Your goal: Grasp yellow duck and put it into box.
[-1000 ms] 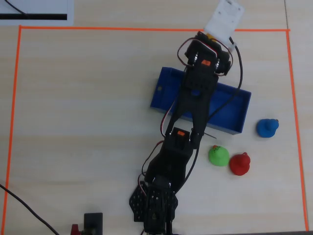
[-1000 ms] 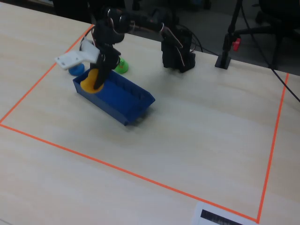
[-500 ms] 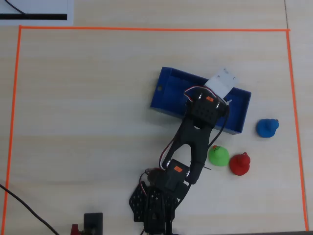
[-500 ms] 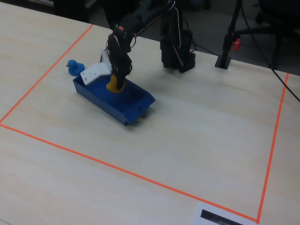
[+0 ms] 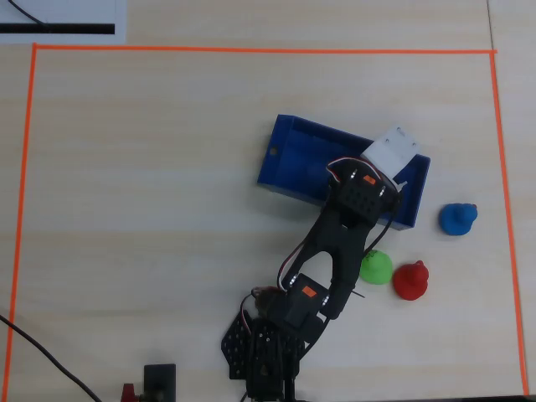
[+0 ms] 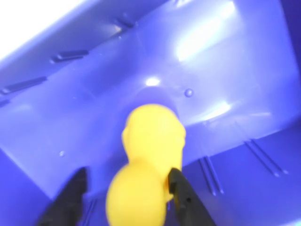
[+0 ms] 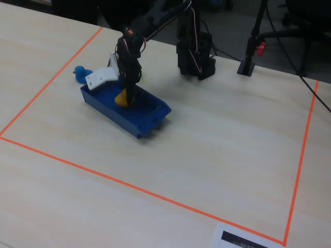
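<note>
The yellow duck (image 6: 149, 155) lies inside the blue box (image 6: 235, 56), close in front of the wrist camera. My gripper (image 6: 128, 173) is lowered into the box with its jaws apart. The right finger (image 6: 181, 193) touches the duck's side and the left finger (image 6: 70, 195) stands clear of it with a gap. In the fixed view the duck (image 7: 121, 98) sits in the box (image 7: 150, 121) under the gripper (image 7: 130, 97). In the overhead view the arm and its white camera mount cover the right half of the box (image 5: 293, 142), and the duck is hidden.
A green duck (image 5: 376, 267) and a red duck (image 5: 411, 280) sit on the table below the box, next to the arm. A blue duck (image 5: 458, 219) sits right of the box. Orange tape (image 5: 251, 50) frames the work area. The arm's base (image 5: 268, 352) is at the bottom.
</note>
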Controlling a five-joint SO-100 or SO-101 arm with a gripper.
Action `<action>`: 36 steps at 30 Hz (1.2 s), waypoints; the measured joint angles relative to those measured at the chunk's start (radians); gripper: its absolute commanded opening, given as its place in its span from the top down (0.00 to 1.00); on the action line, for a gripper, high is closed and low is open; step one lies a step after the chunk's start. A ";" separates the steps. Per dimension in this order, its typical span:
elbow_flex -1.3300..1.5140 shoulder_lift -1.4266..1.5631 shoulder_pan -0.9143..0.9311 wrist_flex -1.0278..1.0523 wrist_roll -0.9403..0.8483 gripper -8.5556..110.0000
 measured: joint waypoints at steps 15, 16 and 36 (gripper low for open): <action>-0.255 0.129 -0.005 0.187 0.156 0.93; -0.278 0.153 -0.017 0.195 0.172 0.93; 0.893 1.301 -0.752 0.054 -0.003 0.93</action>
